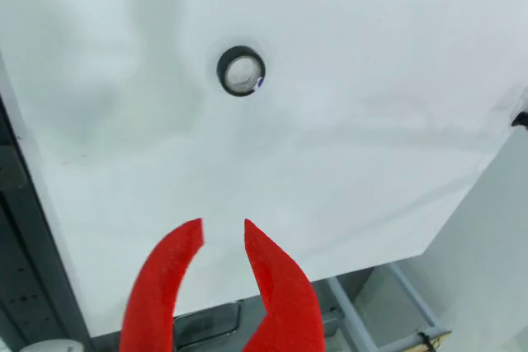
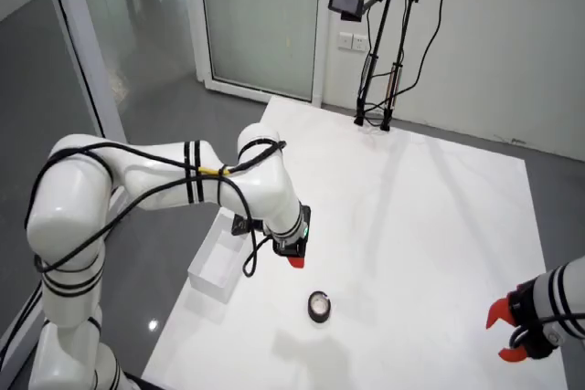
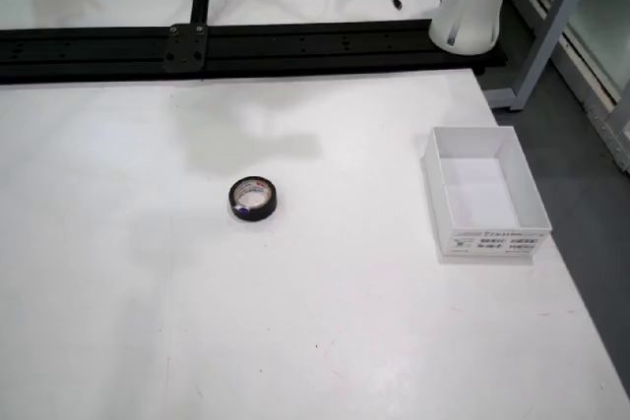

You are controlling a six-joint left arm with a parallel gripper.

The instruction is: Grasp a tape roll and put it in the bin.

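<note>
A black tape roll (image 3: 253, 199) lies flat on the white table (image 3: 295, 341), its hole facing up. Taking the roll as the landmark, in the fixed top view a white open bin (image 3: 484, 191) sits well to its right near the table edge, with bare tabletop between the two. Beyond the roll in that view a black rail (image 3: 246, 46) runs across the table, and the white base of an arm (image 3: 474, 2) stands at the rail's right end. In the wide room view, a camera stand (image 2: 384, 43) rises at the far side of the table, well apart from the roll, and a second arm with red fingers (image 2: 512, 331) shows at the right edge, also well away from it.

Nothing lies between the roll and the gripper (image 1: 223, 241). In the view that rides on the arm, the two red fingers (image 1: 165, 278) are spread slightly, a narrow gap between their tips, holding nothing and touching nothing. The roll (image 1: 240, 71) sits ahead of them, clear of both tips. In the room view the gripper (image 2: 294, 260) hangs above the table, near the roll (image 2: 318, 306).
</note>
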